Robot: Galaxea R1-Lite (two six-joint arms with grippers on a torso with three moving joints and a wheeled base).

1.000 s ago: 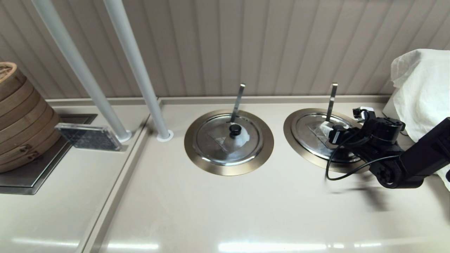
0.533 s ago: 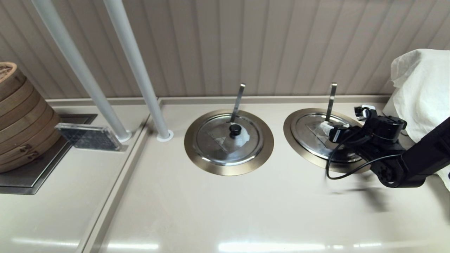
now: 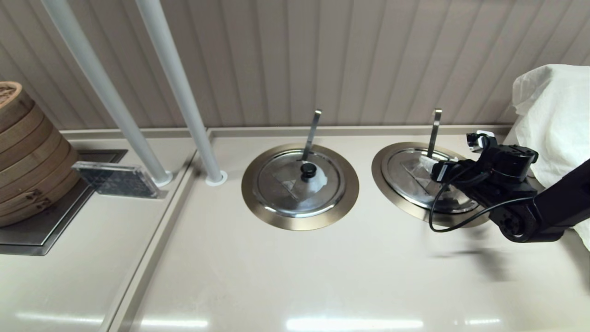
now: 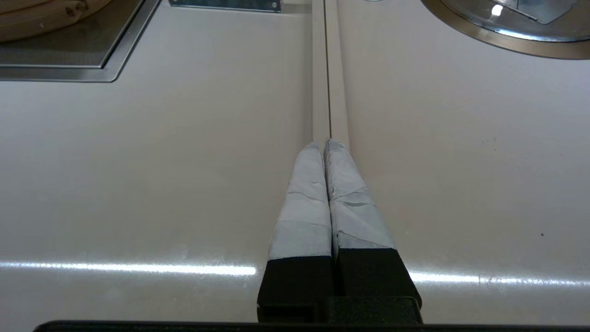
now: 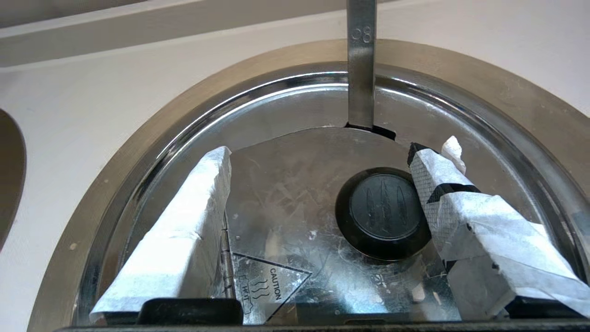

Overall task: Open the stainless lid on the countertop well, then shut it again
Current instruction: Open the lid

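The stainless lid (image 3: 405, 177) lies closed in the countertop well (image 3: 381, 180) at the right, grey, with a flat steel handle (image 3: 434, 131) sticking up behind it. My right gripper (image 3: 443, 171) hovers over the lid, open. In the right wrist view the black knob (image 5: 385, 212) sits on the hinged flap (image 5: 286, 193) between the taped fingers (image 5: 184, 230), close beside one of them. The gripper (image 5: 318, 152) holds nothing. My left gripper (image 4: 325, 144) is shut and empty, parked low over the counter seam.
The twin lid (image 3: 299, 182) with a whitish patch sits in the middle well. Two grey poles (image 3: 203, 138) rise at the left. Stacked bamboo steamers (image 3: 27, 157) and a clear box (image 3: 117, 180) stand far left. A white cloth (image 3: 553, 120) hangs just right of my arm.
My right gripper has risen a little over the lid. The lid stays closed and the left arm has not moved.
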